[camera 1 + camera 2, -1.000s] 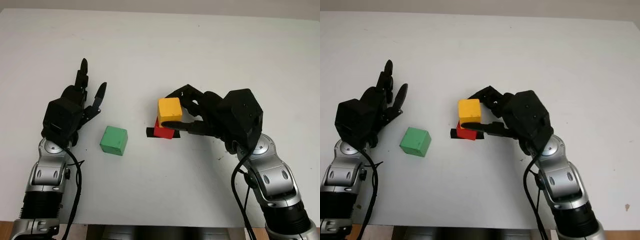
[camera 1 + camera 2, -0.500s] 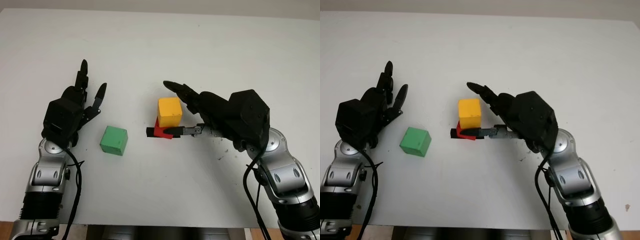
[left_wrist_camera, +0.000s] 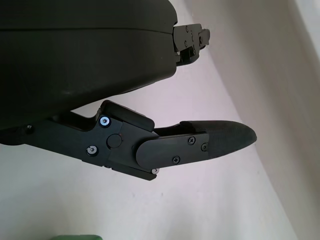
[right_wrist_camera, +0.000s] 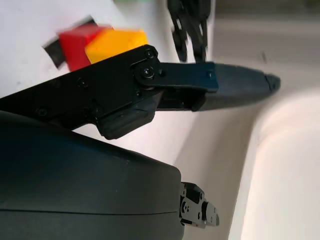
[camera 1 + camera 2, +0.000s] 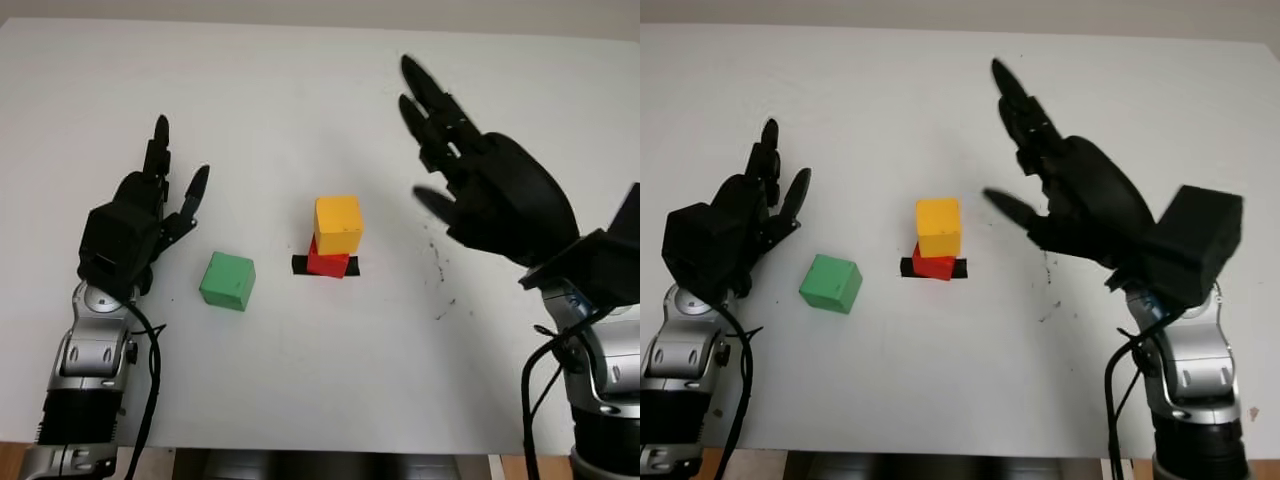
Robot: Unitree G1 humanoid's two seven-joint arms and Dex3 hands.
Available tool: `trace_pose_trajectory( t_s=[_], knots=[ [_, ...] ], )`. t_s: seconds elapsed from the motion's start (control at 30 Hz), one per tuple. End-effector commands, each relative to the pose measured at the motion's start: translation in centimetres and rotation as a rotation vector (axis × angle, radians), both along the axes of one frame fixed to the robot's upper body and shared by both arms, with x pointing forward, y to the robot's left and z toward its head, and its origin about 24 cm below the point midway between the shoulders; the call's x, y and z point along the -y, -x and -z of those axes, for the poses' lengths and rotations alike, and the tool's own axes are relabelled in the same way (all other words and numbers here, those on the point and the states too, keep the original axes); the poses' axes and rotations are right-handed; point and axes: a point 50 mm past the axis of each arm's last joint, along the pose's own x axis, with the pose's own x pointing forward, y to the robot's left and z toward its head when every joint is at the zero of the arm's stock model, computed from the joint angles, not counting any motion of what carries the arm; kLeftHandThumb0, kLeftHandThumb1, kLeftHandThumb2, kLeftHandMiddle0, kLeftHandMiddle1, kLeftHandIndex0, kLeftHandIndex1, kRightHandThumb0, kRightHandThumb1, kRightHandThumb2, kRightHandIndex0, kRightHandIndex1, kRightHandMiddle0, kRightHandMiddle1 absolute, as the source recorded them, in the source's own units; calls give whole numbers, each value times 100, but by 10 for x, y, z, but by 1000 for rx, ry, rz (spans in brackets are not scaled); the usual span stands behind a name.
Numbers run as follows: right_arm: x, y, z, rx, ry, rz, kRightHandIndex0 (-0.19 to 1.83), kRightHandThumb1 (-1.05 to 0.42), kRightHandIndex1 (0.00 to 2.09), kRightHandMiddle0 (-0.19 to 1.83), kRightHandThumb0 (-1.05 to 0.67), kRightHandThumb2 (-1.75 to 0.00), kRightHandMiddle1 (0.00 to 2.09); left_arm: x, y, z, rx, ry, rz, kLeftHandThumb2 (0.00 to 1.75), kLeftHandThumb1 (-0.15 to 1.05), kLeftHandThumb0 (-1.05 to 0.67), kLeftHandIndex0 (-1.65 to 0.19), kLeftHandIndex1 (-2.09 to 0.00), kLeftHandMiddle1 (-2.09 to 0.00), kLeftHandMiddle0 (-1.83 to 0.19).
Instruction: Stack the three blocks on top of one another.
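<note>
A yellow block point(image 5: 338, 224) sits on top of a red block point(image 5: 325, 262), which stands on a black mark point(image 5: 300, 265) near the middle of the white table point(image 5: 300, 90). A green block point(image 5: 228, 281) lies alone on the table to their left. My right hand point(image 5: 470, 180) is open, raised above the table to the right of the two-block stack and apart from it. My left hand point(image 5: 150, 205) is open, held just left of and behind the green block. In the right wrist view the yellow block point(image 4: 116, 40) and red block point(image 4: 75, 42) appear behind a finger point(image 4: 200, 85).
Small dark specks point(image 5: 440, 270) mark the table to the right of the stack. The table's front edge point(image 5: 300, 448) runs along the bottom, close to both forearms.
My right hand let go of the yellow block, opened, and lifted up and away to the right. The yellow block stays on the red one. The left hand barely moved.
</note>
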Motion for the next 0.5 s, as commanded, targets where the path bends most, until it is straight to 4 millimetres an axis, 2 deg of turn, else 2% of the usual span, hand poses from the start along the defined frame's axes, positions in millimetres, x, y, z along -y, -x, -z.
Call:
trace_pose_trajectory(
  t_s=[0.0,0.1,0.2,0.33,0.47],
  knots=[
    [6,2,6,2,-66,59,-19,-105,0,-19,-91,-69,0,-3,5,-12,63,-36,-1,50,105,-78,6,-9,-8,8],
    [9,1,13,-12,-124,110,-19,-105,0,-19,-90,-69,0,-4,9,-19,109,-51,7,43,105,-81,-2,-11,-8,0],
    [11,1,23,-65,-202,165,-19,-105,0,-19,-86,-68,0,-7,14,-29,177,-84,19,33,105,-77,-15,-14,-9,-12],
    [8,1,32,-120,-253,217,-19,-105,0,-19,-80,-72,0,-13,21,-42,219,-168,96,26,105,-68,-29,-16,-7,-17],
    [7,-1,36,-148,-260,250,-19,-105,0,-19,-77,-73,0,-23,32,-64,153,-469,240,20,105,-76,-28,-11,-3,-7]
  ],
)
